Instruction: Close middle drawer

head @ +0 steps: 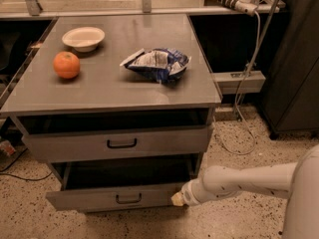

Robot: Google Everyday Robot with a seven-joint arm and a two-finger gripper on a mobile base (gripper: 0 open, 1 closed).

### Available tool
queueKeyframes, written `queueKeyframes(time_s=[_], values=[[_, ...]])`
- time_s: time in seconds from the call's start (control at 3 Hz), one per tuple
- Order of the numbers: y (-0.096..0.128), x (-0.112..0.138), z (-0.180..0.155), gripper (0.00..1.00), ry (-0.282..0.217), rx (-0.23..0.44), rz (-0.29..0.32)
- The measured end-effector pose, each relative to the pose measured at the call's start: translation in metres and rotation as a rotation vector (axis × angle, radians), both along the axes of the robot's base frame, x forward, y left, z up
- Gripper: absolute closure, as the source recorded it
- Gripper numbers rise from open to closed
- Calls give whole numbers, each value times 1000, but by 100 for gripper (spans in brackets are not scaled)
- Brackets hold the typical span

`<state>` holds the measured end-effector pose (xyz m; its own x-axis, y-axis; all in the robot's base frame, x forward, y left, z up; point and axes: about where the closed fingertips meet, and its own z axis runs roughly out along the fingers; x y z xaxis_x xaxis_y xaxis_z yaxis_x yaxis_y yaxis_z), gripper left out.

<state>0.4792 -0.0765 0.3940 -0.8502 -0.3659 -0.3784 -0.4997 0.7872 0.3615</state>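
My gripper (177, 199) sits at the right end of the middle drawer (94, 199), which stands pulled out below the bench's (107, 91) front edge. I cannot tell whether my gripper is open or closed. A blue snack bag (158, 63) lies near the right edge, its print unreadable. An orange (67, 64) and a bowl (83, 38) sit near the back left corner.

Smooth pale gripper (177, 199) beside the matt metal middle drawer (84, 199).
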Motion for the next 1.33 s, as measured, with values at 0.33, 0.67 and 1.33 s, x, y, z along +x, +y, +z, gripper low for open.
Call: queueKeyframes(time_s=[0.33, 0.67, 1.33], values=[[4, 14, -2, 100, -6, 2, 6], [12, 29, -2, 100, -15, 13, 18], [33, 60, -4, 100, -43, 14, 68]])
